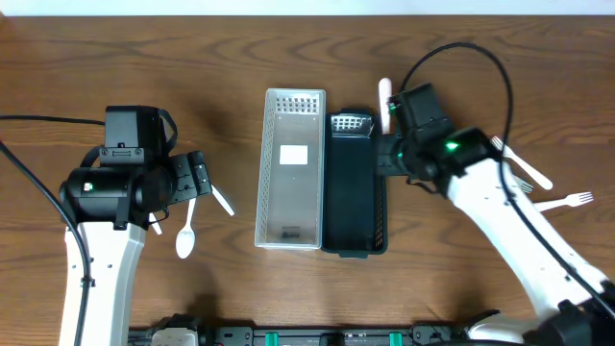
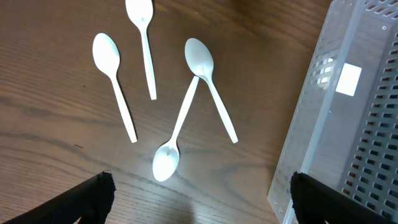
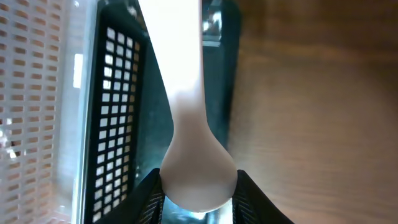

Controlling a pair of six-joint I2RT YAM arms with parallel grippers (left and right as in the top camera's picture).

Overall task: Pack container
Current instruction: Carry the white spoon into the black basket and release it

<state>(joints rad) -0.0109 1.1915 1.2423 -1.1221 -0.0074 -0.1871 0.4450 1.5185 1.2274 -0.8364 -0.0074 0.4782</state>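
Observation:
My right gripper (image 3: 199,198) is shut on the bowl of a white plastic spoon (image 3: 186,112) and holds it over the right rim of the black slotted container (image 1: 353,192); the spoon's handle (image 1: 383,101) points to the far side. A clear slotted container (image 1: 290,163) stands beside the black one on its left. My left gripper (image 2: 199,199) is open and empty above several white spoons (image 2: 183,118) that lie on the table left of the clear container (image 2: 348,124). Several spoons show in the overhead view (image 1: 185,235).
White plastic forks (image 1: 562,202) lie on the table at the right, beyond my right arm. The wooden table (image 1: 231,58) spreads round both containers. Cables run along my arms on the left and right.

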